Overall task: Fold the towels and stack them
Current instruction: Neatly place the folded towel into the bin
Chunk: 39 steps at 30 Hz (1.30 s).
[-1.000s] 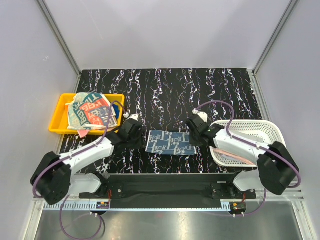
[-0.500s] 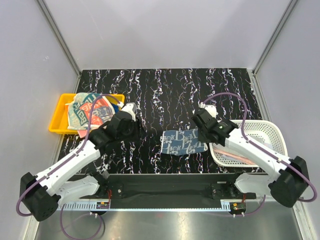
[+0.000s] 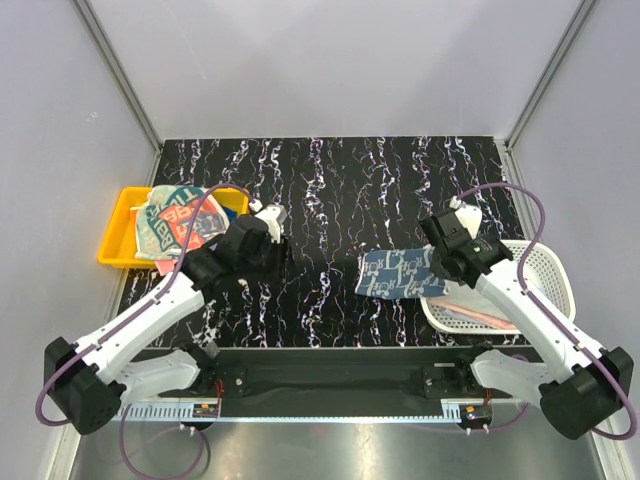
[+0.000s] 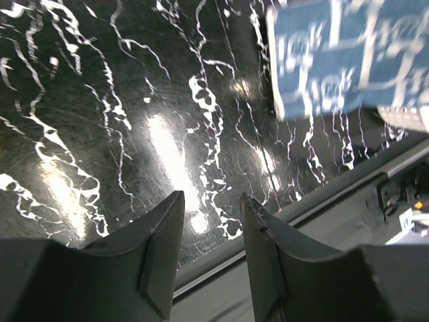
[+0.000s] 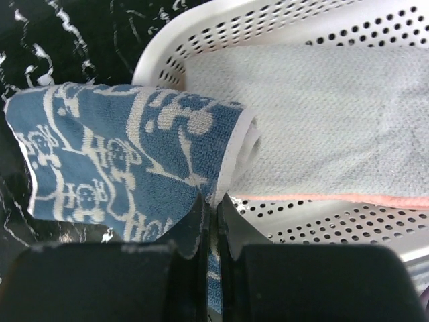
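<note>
The right gripper (image 5: 214, 201) is pinched tight on the edge of the folded blue patterned towel (image 5: 120, 161), which hangs above the table at the rim of the white mesh basket (image 5: 201, 40). To stack it well, I judge it should clear the rim, then go down flat and square onto the pale grey towel (image 5: 322, 121) lying over a pink towel (image 5: 335, 199) before the jaws part. The rim could snag the trailing fold. The left gripper (image 4: 211, 201) hovers half open, holding nothing, above the black marbled table (image 4: 100, 100). Printed towels (image 3: 175, 220) wait in the yellow tray (image 3: 112, 240), well apart
</note>
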{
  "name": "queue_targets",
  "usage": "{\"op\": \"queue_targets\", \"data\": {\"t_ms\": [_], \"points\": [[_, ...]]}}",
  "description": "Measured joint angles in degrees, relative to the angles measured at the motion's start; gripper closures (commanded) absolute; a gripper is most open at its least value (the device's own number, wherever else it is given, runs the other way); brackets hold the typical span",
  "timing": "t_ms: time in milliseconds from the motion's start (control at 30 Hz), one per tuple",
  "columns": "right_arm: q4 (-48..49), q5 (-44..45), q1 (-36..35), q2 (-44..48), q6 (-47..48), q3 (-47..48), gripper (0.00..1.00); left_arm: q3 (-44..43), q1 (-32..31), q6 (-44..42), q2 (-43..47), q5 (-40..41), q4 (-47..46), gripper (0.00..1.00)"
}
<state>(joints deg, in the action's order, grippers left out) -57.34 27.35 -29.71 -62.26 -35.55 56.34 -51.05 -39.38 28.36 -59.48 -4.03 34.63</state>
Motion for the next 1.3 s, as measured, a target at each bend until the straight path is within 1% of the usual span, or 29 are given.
{"op": "queue_targets", "data": {"t_ms": [200, 600, 933, 1100, 1300], "points": [[0.04, -0.5, 5.05, -0.09, 0.22, 0.0, 1.0, -0.37, 0.0, -0.94, -2.03, -3.3, 0.02, 0.56], [2.45, -3.78, 23.58, -2.82, 2.62, -0.31, 1.0, -2.1, 0.0, -3.15, -3.69, -6.64, 0.46, 0.56], [5.75, -7.54, 37.16, -5.68, 5.62, -1.64, 1.0, -1.68, 0.0, -4.04, -4.24, -8.48, 0.46, 0.56], [6.78, -9.01, 42.01, -6.16, 6.47, -1.68, 1.0, -1.22, 0.0, -4.22, -4.24, -9.33, 0.46, 0.56], [6.91, -9.05, 44.76, -7.63, 6.62, -1.7, 1.0, -0.87, 0.0, -4.42, -4.24, -9.86, 0.42, 0.56]]}}
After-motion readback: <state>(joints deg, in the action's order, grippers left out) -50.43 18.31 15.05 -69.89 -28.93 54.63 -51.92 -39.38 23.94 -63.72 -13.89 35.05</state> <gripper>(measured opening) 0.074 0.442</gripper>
